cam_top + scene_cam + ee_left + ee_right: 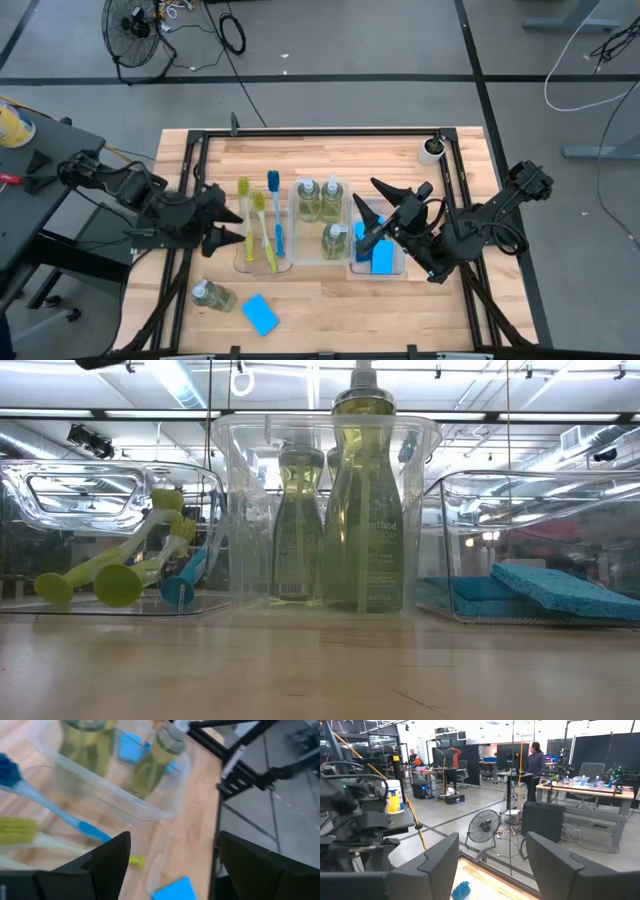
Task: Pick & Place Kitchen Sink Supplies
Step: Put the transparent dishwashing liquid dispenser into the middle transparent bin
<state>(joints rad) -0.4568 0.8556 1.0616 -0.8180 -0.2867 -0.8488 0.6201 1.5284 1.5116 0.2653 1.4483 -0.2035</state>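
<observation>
- High view showing the middle clear tray (320, 222) as landmark, holding three soap pump bottles (331, 197); brushes tray (262, 262) sitting just left of it with two yellow-green dish brushes (262, 232) and one blue dish brush (275, 212); sponge tray (377, 268) just right of it holding blue sponges (382, 258).
- Remaining outside, near the table's front edge and left of the middle tray: one soap bottle (213, 295) standing beside one blue sponge (261, 313).
- Hovering left of the brushes tray, left gripper (222, 222) standing wide open, holding nothing.
- Hanging over the sponge tray, right gripper (388, 208) with fingers spread apart, gripping nothing visible.
- Judging the step: between placements, most supplies already sorted; next move likely calling for the left arm reaching toward the loose bottle or sponge and lining fingers across its narrow side.
- Blurring badly in the left wrist view; missing both leftover items in the low view; counting the stacked sponges not possible.
</observation>
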